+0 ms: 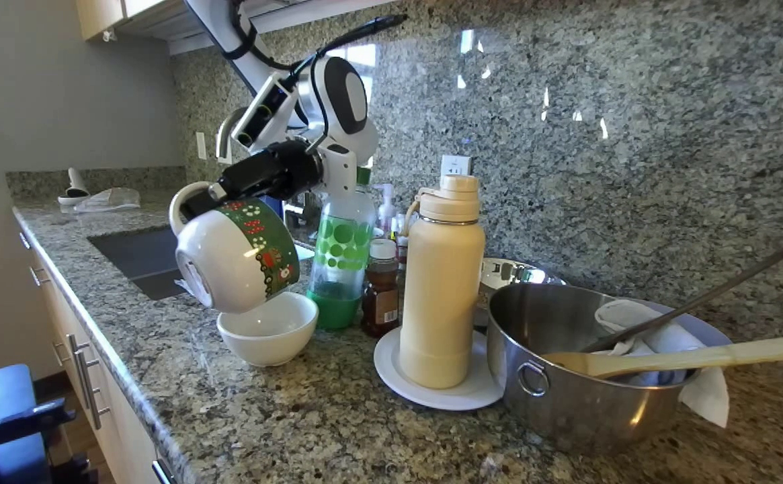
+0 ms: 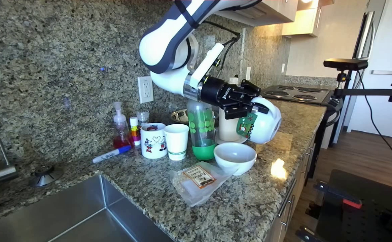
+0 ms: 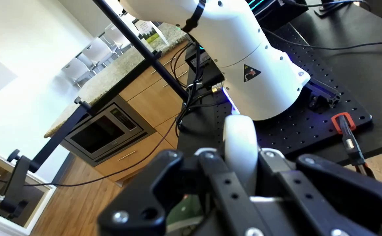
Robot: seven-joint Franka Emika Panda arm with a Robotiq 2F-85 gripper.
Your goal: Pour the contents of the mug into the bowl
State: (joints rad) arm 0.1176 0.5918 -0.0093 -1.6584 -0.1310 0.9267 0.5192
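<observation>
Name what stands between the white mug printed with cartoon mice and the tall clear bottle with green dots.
A tapered white paper cup with a green stripe, in an exterior view.

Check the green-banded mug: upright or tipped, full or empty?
Tipped: in both exterior views the mug hangs with its base turned sideways, the claw gripping its handle. Full or empty, cannot tell: its inside is hidden.
</observation>
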